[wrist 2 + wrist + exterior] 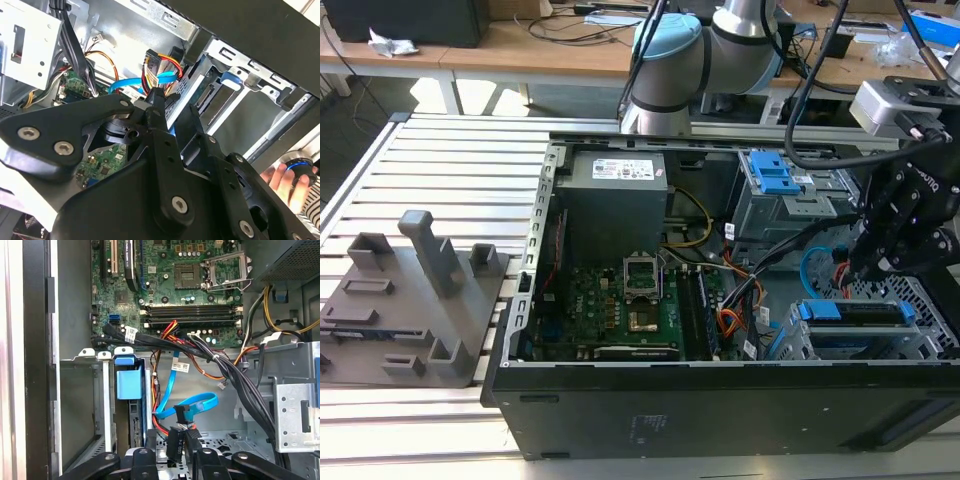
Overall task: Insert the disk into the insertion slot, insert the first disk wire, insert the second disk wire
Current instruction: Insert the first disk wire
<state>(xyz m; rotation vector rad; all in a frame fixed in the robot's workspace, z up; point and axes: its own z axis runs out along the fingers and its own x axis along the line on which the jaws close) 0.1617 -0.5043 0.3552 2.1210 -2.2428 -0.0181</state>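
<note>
First wrist view: gripper at dark plug, grasp cannot tell; disk half-hidden in insertion slot.

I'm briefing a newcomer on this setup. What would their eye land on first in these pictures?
The open computer case with its green motherboard dominates the exterior view. At that view's right, the black gripper hangs near the blue-framed disk in its perforated cage. In the first wrist view, a light blue looped cable stands out.
</note>
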